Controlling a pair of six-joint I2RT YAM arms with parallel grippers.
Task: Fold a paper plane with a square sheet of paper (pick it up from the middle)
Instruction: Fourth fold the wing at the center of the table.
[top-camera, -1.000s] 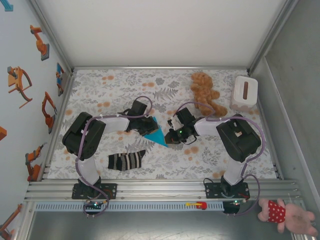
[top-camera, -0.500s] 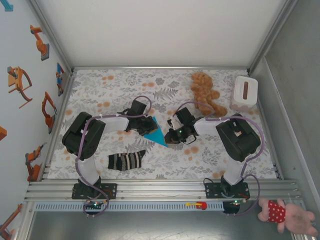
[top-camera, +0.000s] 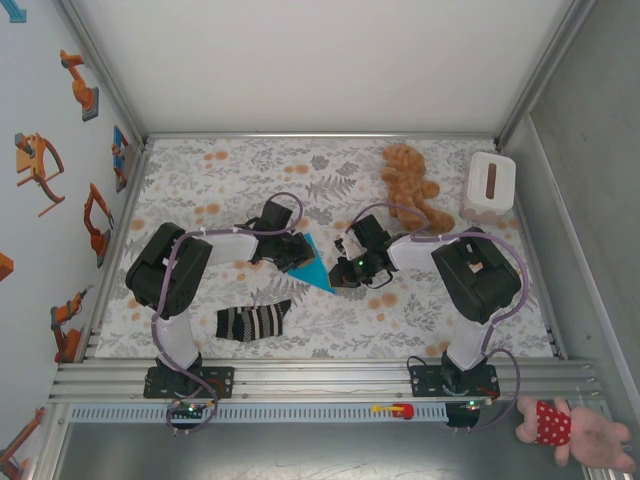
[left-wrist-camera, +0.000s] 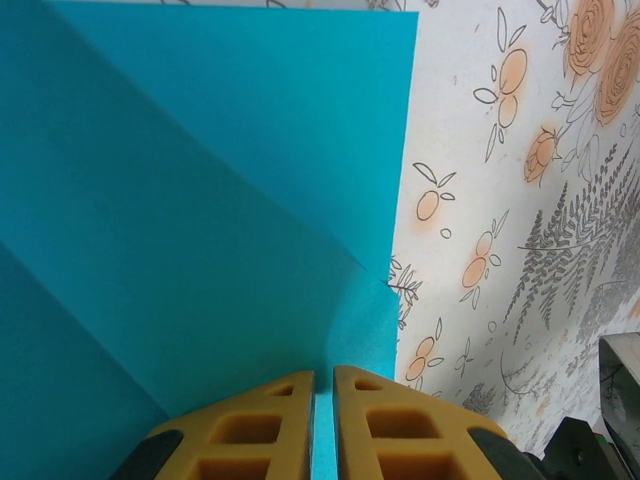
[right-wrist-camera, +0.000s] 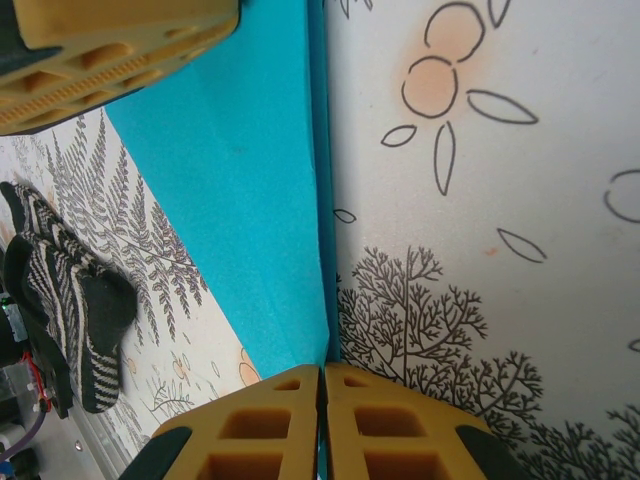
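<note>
The job looks about half done. The blue paper (top-camera: 312, 267) is not a flat square now, and it is not a plane yet. From above it looks like a pointy triangle. It lies on the flowery table cloth (top-camera: 230, 180), in the middle, right between the two arms.

The left gripper (left-wrist-camera: 322, 385) has its two yellow fingers (left-wrist-camera: 260, 420) slightly apart, with the paper showing in the thin gap. The right gripper (right-wrist-camera: 322, 378) is pinched tight, right on the paper's long folded edge. From above, it holds the paper near the sharp tip. So both arms are at the paper at once.

I think they are in the middle of making a fold. Next, the two arms need to move together. If one pulls away, the thin paper could rip or slip out. The flap needs to line up with the edge under it. Then it needs a firm press so the fold stays down.

Up close, the paper is bright and smooth. It has slanted fold lines, and one layer lies over another.

The striped sock (top-camera: 252, 321) lies near the left arm, apart from the paper. The brown teddy bear (top-camera: 408, 185) sits far back.
</note>
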